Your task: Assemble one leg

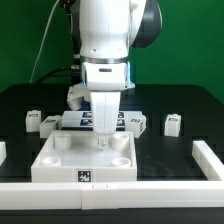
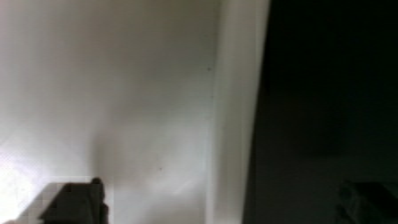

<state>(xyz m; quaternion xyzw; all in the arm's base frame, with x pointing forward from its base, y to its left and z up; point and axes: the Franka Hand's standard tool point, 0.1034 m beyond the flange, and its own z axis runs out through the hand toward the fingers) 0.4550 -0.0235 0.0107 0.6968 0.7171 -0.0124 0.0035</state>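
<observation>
The claw [image 1: 104, 143] hung straight down from the white arm [image 1: 105, 40] over the far edge of the white panel [image 1: 60, 160]. Its tips were close to the panel's recessed top, though whether they touched it could not be told. In the wrist view the two dark fingertips [image 2: 71, 203] stood wide apart with nothing clamped between them, so the claw was released and empty. A pale surface lay beneath it on one side and darkness on the other.

Every leg lay away from the claw, on the black counter [image 1: 185, 100]. The nearest leg [image 1: 138, 121] sat just past the panel's far edge, to the exterior view's right of the claw and apart from it. A second leg [image 1: 171, 125] sat farther out on that same side. Off the panel's far corner on the exterior view's left, the left inner leg [image 1: 48, 124] and the left outer leg [image 1: 33, 121] lay close together.

The marker board [image 1: 72, 120] lay behind the panel, partly hidden by the claw. A white rail [image 1: 150, 190] ran along the counter's near edge.
</observation>
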